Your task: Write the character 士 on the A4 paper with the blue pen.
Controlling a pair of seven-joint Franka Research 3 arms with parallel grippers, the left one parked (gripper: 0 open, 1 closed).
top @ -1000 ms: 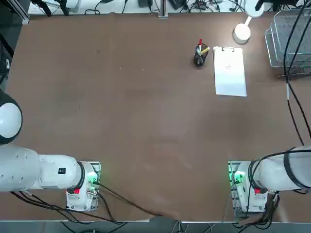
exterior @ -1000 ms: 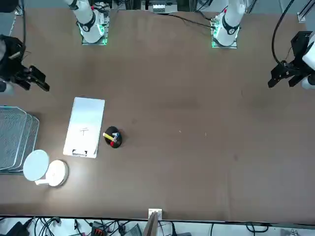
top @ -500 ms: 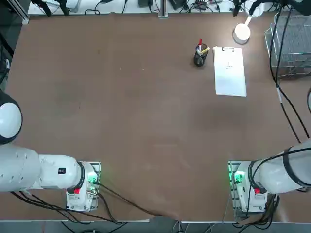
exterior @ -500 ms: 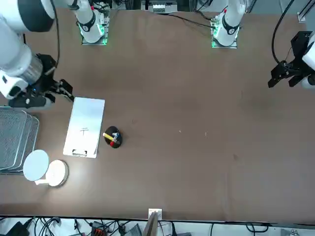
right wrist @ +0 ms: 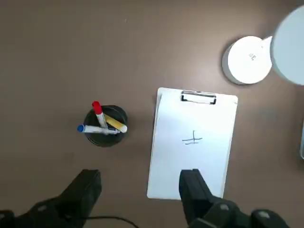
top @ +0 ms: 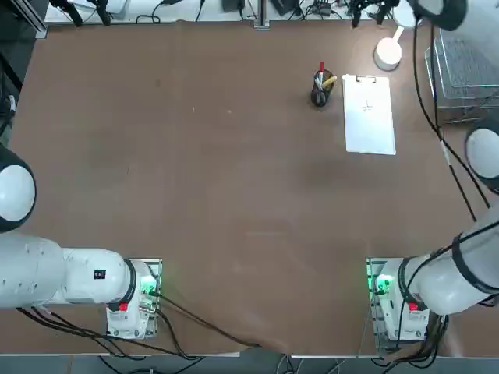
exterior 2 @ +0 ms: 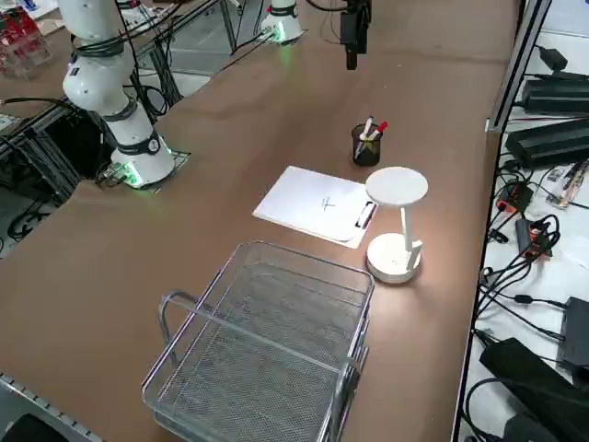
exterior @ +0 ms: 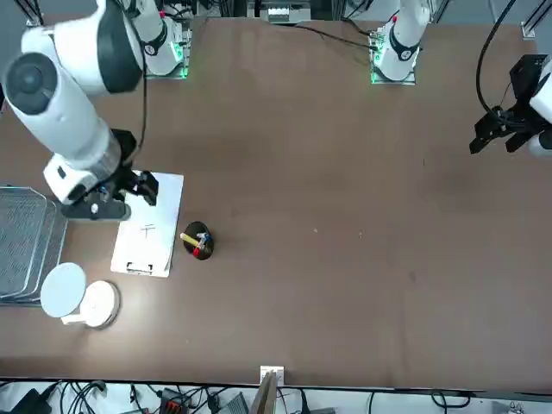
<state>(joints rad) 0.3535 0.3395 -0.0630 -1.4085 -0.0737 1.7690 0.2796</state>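
The A4 paper (right wrist: 192,147) lies flat at the far right of the table, with its metal clip (right wrist: 198,98) on the far short edge and a thin cross-like pen mark (right wrist: 192,139) on it. The paper also shows in the other views (top: 369,117) (exterior: 151,220) (exterior 2: 313,207). The blue pen (right wrist: 95,129) stands in a black cup (right wrist: 105,127) (top: 320,92) (exterior: 198,240) beside the sheet, together with a red pen (right wrist: 97,109) and a yellow pen (right wrist: 116,124). My right gripper (right wrist: 140,190) (exterior: 142,187) hangs open and empty, high over the paper's near end.
A white desk lamp (top: 387,51) (exterior: 86,297) (exterior 2: 396,221) stands just beyond the clip end of the paper. A wire basket (top: 464,62) (exterior: 26,241) (exterior 2: 267,341) sits at the table's right edge next to it.
My right arm has swung in from the table's right side, past the basket, and now hangs with its gripper over the paper's near end. Paper, cup and pens have not moved.
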